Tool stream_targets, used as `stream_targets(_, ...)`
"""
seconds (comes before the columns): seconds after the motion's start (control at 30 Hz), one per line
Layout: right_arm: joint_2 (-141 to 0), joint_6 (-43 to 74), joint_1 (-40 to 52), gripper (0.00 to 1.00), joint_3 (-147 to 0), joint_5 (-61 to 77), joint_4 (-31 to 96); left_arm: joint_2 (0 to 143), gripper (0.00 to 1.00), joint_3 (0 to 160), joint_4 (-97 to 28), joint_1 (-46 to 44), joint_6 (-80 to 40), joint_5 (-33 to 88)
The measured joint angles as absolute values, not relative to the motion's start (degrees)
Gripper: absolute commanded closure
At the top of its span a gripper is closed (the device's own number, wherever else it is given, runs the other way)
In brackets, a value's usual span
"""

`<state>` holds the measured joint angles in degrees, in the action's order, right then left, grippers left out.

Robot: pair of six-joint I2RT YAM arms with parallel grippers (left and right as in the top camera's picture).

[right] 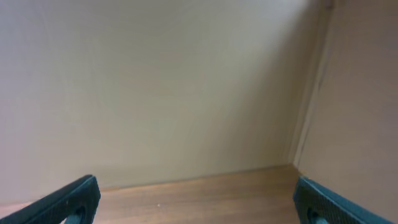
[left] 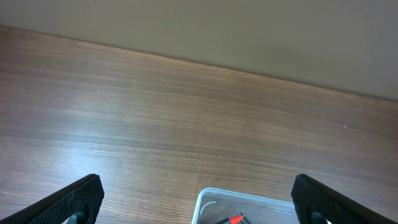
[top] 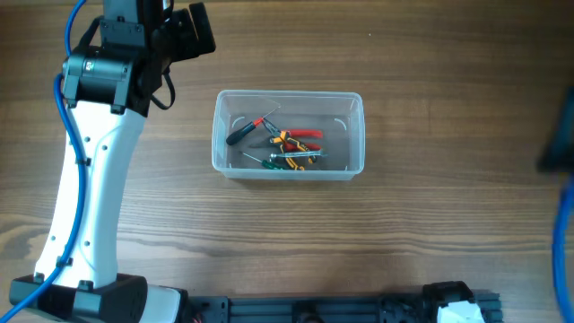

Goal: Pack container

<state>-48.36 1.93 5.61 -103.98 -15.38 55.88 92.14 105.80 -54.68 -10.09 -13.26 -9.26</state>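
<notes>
The container (top: 217, 135), a clear rectangular bin, stands in the middle of the wooden table. Inside lie several hand tools: a black-handled screwdriver (top: 242, 133), red-handled pliers (top: 300, 135) and a green-handled tool (top: 285, 161). My left gripper (top: 199, 31) hovers at the back left, apart from the bin. In the left wrist view it (left: 198, 182) is open and empty, with the bin's near corner (left: 200, 202) showing low between the fingers (left: 78, 200). My right gripper (right: 196, 182) is open with nothing in it, facing a beige wall over bare table.
The left arm's white link (top: 85, 197) runs down the table's left side to its base at the front. A blurred dark part of the right arm (top: 558, 144) shows at the right edge. Bare wood surrounds the bin.
</notes>
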Motion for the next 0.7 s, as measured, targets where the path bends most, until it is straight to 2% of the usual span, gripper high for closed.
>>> stream_targets(0.17,-34.96,2.28,4.97,0.0,-84.23,-15.59,40.25,92.14,0.0,105.8,-54.7,-10.09,-13.28,-9.26)
stream_targets(0.23,-28.49,2.42,4.1,0.0,-71.26,-14.68,24.77,92.14,0.0,105.8,-54.72,-10.09,-13.28,-9.28)
stream_targets(0.37,-18.11,2.42,3.42,0.0,-50.19,-11.62,10.39,92.18,0.0,105.8,-54.81,-10.09,-13.28,-9.39)
stream_targets(0.5,-14.5,3.49,2.48,0.0,-36.38,-6.39,3.14,92.18,0.0,105.8,-54.83,-10.04,-13.28,-9.43)
stream_targets(0.7,-14.37,8.6,1.28,0.0,-25.12,-2.33,-1.1,92.18,0.0,105.8,-54.85,-10.04,-13.28,-9.41)
